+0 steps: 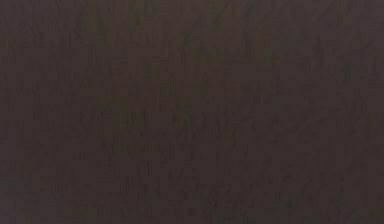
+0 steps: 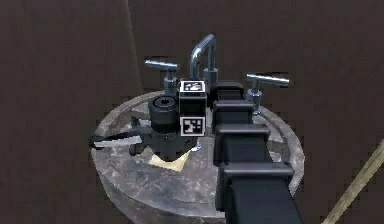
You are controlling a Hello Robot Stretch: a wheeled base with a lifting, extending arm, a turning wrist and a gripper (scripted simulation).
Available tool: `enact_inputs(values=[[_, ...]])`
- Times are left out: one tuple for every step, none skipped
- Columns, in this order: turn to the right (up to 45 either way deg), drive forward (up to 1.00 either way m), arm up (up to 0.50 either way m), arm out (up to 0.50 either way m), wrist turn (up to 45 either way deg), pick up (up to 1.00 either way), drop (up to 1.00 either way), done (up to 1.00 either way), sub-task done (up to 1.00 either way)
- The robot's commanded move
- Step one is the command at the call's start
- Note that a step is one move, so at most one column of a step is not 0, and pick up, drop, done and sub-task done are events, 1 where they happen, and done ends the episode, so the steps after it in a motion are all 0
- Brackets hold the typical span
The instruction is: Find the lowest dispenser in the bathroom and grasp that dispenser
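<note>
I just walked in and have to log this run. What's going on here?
The Stretch's arm reaches out over a round grey basin that has a curved faucet and two lever handles. The gripper sits low over the basin's top, with a small pale tan thing lying under its dark body. I cannot tell whether it holds anything. Ahead, the forward view faces a plain dark brown surface.

Dark walls (image 1: 190, 110), round grey basin (image 2: 125, 175) (metal tap (image 2: 204, 46))

Round grey sink (image 2: 128, 172), faucet (image 2: 204, 50), 2 handles (image 2: 162, 65)
</note>
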Motion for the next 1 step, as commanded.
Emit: enact_inputs(values=[[0.0, 0.00, 0.00, 0.00, 42.0, 0.00, 0.00, 0.00, 0.00]])
